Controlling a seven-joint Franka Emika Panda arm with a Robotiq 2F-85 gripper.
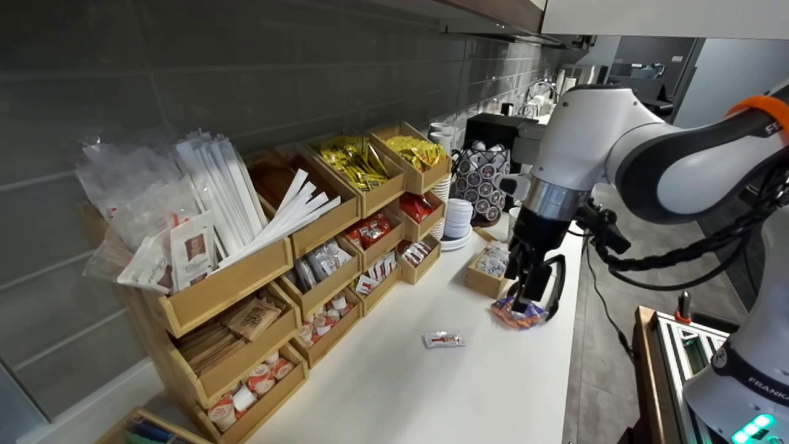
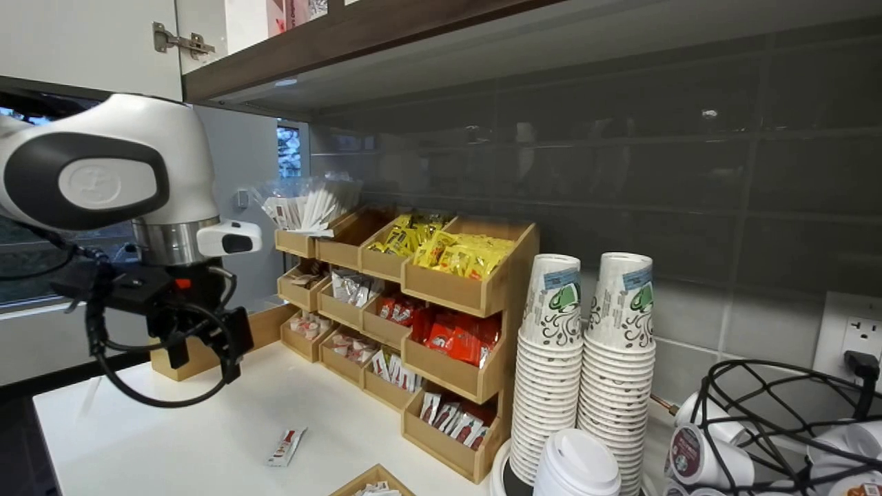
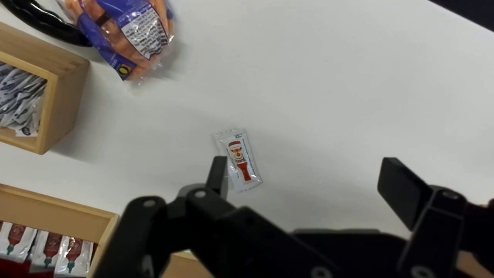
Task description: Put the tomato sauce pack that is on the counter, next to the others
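Two fingers (image 3: 403, 191) stand wide apart, grasping nothing, above a white table (image 1: 370, 394). A wall outlet (image 2: 861, 331) shows only in an exterior view; the wrist view alone resolves print on a purple-and-orange bag (image 3: 131, 42). The tomato sauce pack (image 3: 240, 159) lies flat on that table, apart from the wooden organizer (image 1: 234, 285): pale, rectangular, a red bottle printed down its middle.

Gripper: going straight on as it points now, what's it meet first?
Most likely the counter: the open gripper points down at it. One finger overlaps the sauce pack in the wrist view, so it might touch that first; depth is unclear.
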